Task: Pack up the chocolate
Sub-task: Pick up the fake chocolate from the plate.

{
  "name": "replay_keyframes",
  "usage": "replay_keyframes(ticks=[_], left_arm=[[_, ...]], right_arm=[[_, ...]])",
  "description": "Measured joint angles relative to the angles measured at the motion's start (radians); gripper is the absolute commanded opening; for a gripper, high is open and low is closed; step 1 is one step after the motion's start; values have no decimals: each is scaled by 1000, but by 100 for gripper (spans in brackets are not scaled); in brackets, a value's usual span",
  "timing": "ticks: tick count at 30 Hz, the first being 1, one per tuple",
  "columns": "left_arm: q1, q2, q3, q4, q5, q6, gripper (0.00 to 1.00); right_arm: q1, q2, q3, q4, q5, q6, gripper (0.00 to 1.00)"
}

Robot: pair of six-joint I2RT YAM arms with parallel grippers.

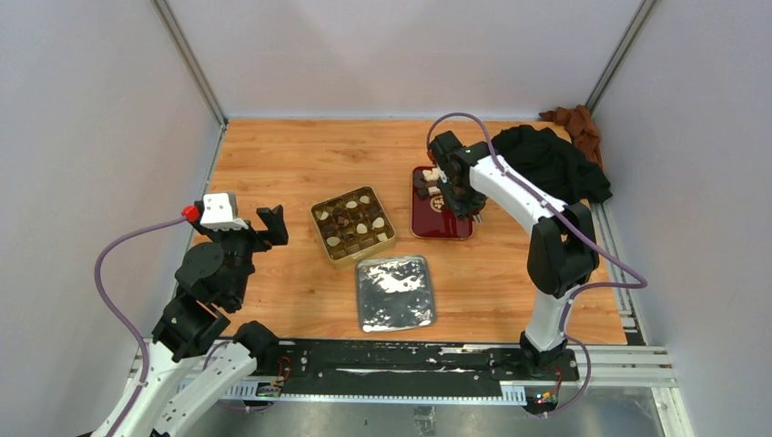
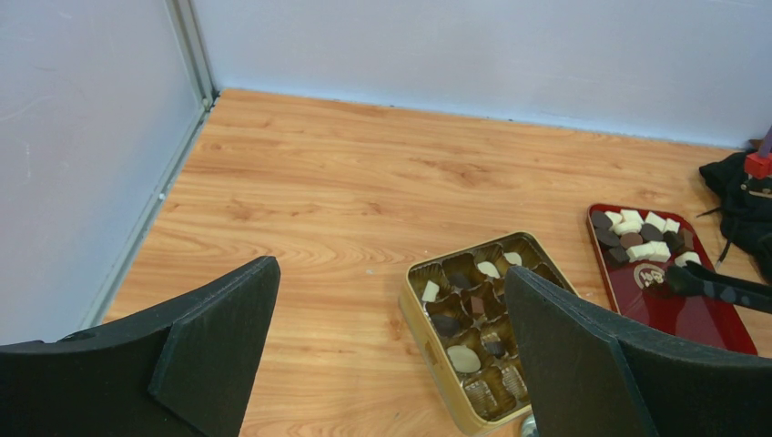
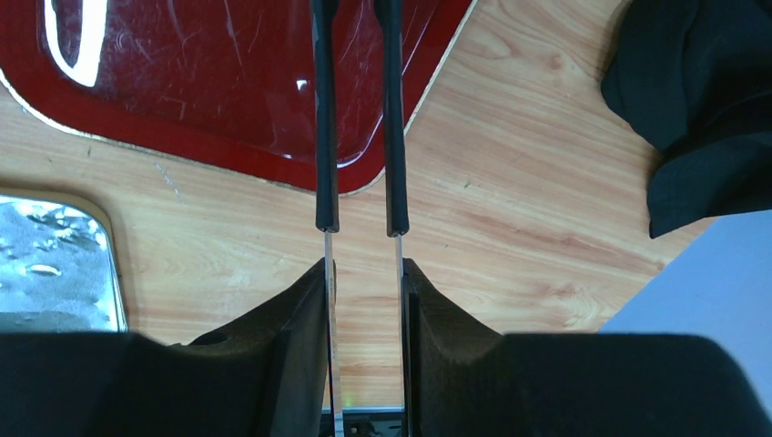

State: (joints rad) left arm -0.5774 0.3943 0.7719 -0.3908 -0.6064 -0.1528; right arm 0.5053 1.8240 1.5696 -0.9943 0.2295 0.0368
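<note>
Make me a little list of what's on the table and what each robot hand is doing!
left gripper: open, holding nothing, up above the table, left of the tin
right gripper: shut on tongs that reach over the red tray
gold tin: chocolate in some compartments, others empty
red tray: loose chocolate, white and dark, at its far end
silver tray: shiny, nearer the arms than the tin, looks empty
black cloth: right of the red tray
</note>
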Motion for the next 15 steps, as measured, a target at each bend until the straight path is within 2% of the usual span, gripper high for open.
replay_keyframes(ticks=[15], left_arm=[[0,0,0,0,0,0,100]], right_arm=[[-40,88,96,26,-2,-13,37]])
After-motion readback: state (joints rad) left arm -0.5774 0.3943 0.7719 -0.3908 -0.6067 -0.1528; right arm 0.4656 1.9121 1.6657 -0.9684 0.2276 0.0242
